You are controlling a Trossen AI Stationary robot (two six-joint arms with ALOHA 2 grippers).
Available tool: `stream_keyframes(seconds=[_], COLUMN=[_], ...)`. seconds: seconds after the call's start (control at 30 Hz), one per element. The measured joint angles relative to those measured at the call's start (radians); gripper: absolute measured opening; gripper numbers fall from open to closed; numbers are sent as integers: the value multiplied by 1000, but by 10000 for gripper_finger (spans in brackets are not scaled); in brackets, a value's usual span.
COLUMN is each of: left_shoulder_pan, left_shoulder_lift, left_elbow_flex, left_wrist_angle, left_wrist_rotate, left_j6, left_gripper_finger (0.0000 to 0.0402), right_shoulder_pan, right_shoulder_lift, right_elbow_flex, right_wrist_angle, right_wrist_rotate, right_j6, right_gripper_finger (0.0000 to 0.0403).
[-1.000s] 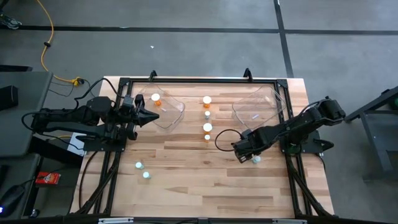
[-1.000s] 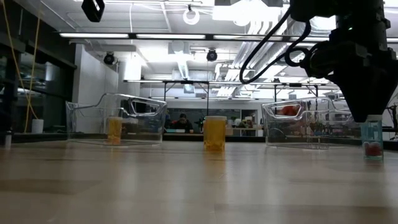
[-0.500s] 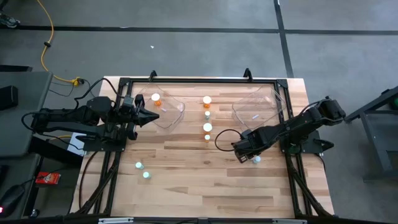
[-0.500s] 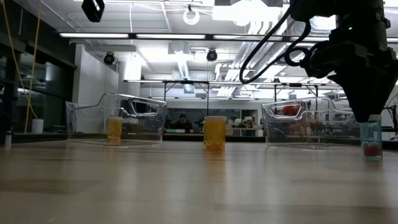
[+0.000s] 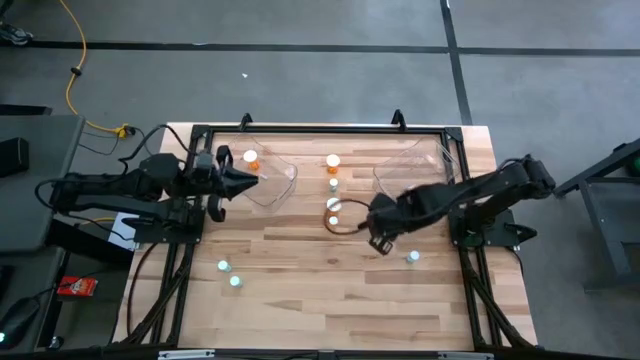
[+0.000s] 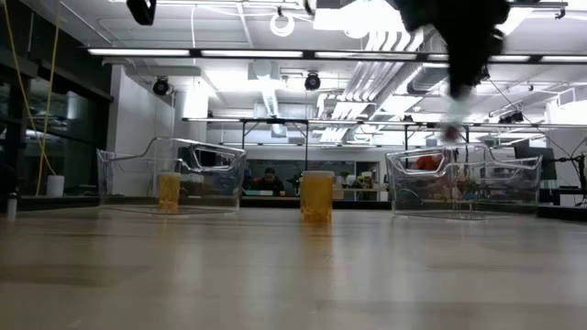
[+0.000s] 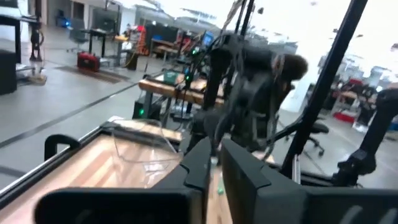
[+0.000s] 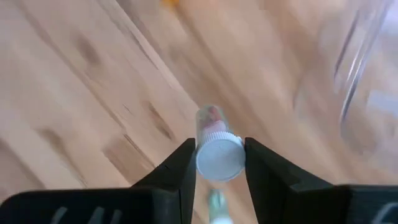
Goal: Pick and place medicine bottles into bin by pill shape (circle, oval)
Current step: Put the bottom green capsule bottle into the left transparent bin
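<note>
progress: early, most bottles unbinned | right gripper (image 8: 217,163) pinching pale bottle (image 8: 216,148), frame centre | left gripper (image 5: 240,180) nearly pressed together, upper left

Orange bottles (image 5: 251,159) (white-capped) on a pale striped wooden table (image 5: 300,290).

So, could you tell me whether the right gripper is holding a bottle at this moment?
Yes, the right wrist view shows the right gripper shut on a small white-capped bottle, lifted above the wooden table.

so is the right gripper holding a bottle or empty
Holding one: the right gripper has its fingers closed on a white-capped bottle, lifted clear of the table.
</note>
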Motion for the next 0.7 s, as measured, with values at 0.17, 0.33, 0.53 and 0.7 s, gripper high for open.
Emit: stream_keyframes(seconds=[0.17, 0.33, 0.53, 0.7], left_shoulder_pan=[0, 0, 0, 0], left_shoulder_lift=[97, 244, 443, 600], left_elbow_flex=[48, 117, 209, 292], left_wrist_angle=[-48, -79, -77, -76], left_wrist_rotate=[16, 39, 46, 55], left_j6=[20, 32, 32, 39], left_gripper_finger=[97, 162, 213, 228], right_shoulder_pan=[-81, -153, -186, -186], right_shoulder_lift=[0, 0, 57, 153], right_elbow_flex=[149, 244, 336, 426], right_wrist_angle=[44, 138, 203, 203], right_wrist_rotate=[39, 28, -54, -128], right_j6=[-209, -358, -492, -613], right_gripper_finger=[99, 99, 99, 99])
